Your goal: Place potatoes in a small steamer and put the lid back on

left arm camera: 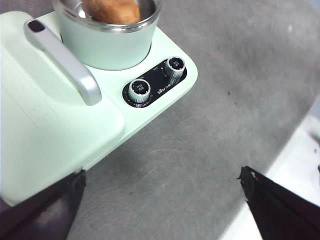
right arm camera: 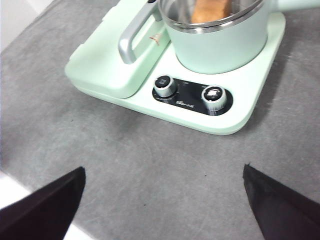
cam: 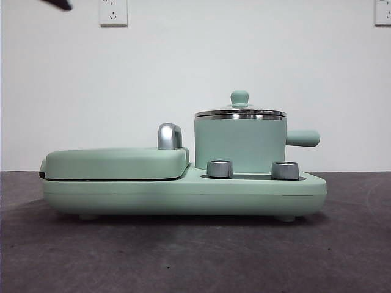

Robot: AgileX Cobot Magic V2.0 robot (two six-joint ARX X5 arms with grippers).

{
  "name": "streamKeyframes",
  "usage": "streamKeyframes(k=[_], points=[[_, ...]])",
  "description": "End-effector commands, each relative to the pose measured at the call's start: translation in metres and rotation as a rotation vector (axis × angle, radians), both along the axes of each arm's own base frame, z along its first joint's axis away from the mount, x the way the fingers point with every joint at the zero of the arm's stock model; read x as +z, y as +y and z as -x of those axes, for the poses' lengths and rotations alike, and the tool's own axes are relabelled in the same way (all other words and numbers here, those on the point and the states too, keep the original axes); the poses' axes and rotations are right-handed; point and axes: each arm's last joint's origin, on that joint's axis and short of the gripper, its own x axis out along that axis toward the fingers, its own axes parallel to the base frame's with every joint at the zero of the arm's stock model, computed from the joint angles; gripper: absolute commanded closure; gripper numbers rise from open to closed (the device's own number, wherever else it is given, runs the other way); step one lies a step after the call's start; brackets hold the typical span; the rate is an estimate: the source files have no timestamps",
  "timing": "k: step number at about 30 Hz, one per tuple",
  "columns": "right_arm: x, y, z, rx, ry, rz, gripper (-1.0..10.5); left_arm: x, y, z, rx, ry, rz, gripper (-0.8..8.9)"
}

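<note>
Both grippers, left (left arm camera: 162, 200) and right (right arm camera: 162, 195), hang spread and empty; tan-brown oblong potato (left arm camera: 111, 10) lies inside mint-green cylindrical steamer (cam: 240, 145), glass chrome-rimmed lid (cam: 240, 112) on, stubby handle pointing toward the base's right end.

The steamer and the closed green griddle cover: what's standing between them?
A curved silver handle stands between the steamer and the griddle cover, seen in the front view.
</note>
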Motion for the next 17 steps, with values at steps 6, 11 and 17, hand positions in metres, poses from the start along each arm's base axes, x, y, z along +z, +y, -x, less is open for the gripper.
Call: streamKeyframes(k=[6, 11, 17], points=[[0.002, 0.001, -0.001, 0.006, -0.011, -0.010, 9.4, -0.028, 0.012, 0.017, 0.050, 0.007, 0.081, 8.08], [0.002, 0.001, 0.000, 0.013, -0.012, -0.014, 9.4, -0.035, 0.015, 0.022, 0.052, 0.080, 0.024, 8.08], [0.002, 0.001, 0.000, 0.013, -0.012, -0.014, 9.4, -0.034, 0.014, 0.021, 0.051, 0.068, 0.033, 8.08]])
